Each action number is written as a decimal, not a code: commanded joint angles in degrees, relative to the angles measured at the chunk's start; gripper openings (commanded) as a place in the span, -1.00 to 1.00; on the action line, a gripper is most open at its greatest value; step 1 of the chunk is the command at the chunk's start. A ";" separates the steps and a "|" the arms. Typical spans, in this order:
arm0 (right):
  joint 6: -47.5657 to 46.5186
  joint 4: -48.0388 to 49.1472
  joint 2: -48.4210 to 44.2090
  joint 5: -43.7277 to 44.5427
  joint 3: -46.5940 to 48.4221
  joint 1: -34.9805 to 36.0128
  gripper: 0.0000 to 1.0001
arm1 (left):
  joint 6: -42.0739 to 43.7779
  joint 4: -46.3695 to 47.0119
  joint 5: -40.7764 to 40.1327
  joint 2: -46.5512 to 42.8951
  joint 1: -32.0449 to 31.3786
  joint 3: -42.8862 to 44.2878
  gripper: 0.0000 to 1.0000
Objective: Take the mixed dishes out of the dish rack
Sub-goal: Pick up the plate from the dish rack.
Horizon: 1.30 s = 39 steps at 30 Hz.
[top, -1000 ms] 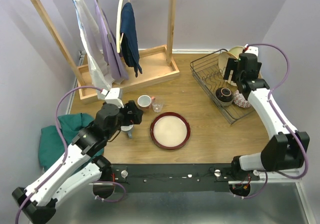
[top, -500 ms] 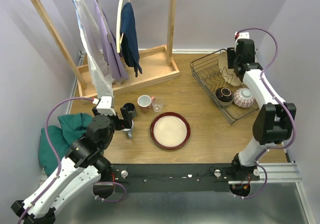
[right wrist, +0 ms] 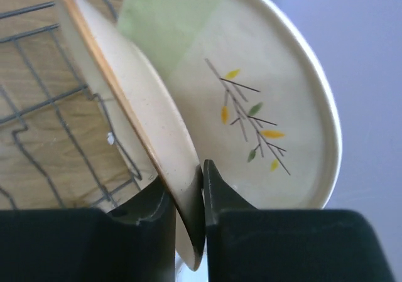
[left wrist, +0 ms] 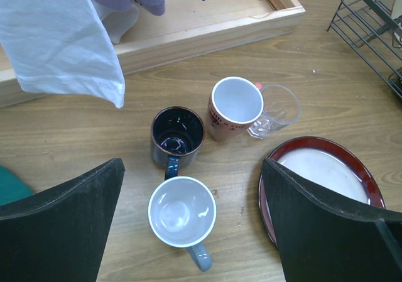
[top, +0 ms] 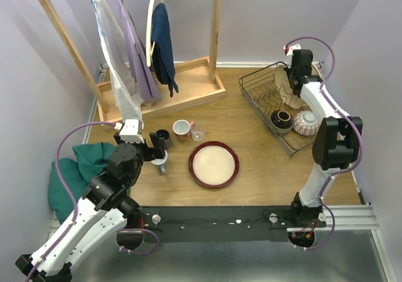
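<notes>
Right fingers [right wrist: 217, 197] moved in, pinching tan-edged plate [right wrist: 135, 119]; left fingers [left wrist: 63, 225] spread wide; mug [left wrist: 234, 106] lettering illegible.

Plate [right wrist: 282, 75] is twig-patterned cream, dish [right wrist: 143, 106] speckled, tan-rimmed.

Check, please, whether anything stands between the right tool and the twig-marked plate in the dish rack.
Yes. A speckled cream dish leans in front of the twig-marked plate, and the right tool straddles that dish's rim, one finger in the gap between the two.
</notes>
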 commanded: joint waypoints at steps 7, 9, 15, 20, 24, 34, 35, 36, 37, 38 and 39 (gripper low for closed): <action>-6.78 1.09 -2.54 -1.15 1.91 -0.28 -0.89 | 1.61 2.80 2.71 0.78 1.99 -0.91 0.98; -7.48 1.62 -3.50 -1.15 2.43 -0.20 -0.90 | 1.61 2.98 2.98 0.78 2.17 -0.91 0.98; -8.54 1.71 -5.79 -1.67 4.80 -0.20 -0.91 | 1.70 3.15 3.33 1.04 2.43 -1.00 0.98; -9.50 2.85 -7.90 -2.90 4.81 -0.20 -0.92 | 1.78 3.24 3.68 1.04 2.61 -1.00 0.98; -10.12 3.81 -8.87 -3.08 3.75 -0.28 -0.96 | 1.87 3.15 3.86 0.96 2.78 -1.00 0.98; -8.98 3.38 -13.34 -3.52 2.78 -0.20 -0.99 | 1.96 3.42 4.12 0.69 2.78 -1.18 0.98; -8.63 3.12 -13.96 -3.78 2.70 -0.20 -0.99 | 1.87 3.42 4.21 0.69 2.87 -1.18 0.98; -8.28 2.85 -14.58 -4.13 2.61 -0.11 -0.99 | 1.87 3.50 4.21 0.69 2.78 -1.18 0.98; -7.32 2.50 -15.98 -4.31 2.43 -0.20 -0.99 | 1.87 3.42 4.29 0.78 2.87 -1.18 0.98; -6.70 2.50 -16.69 -4.92 2.26 -0.20 -0.99 | 1.87 3.50 4.38 0.78 2.78 -1.18 0.98; -5.82 2.24 -17.39 -5.53 2.17 -0.20 -0.99 | 1.87 3.51 4.47 0.78 2.87 -1.26 0.98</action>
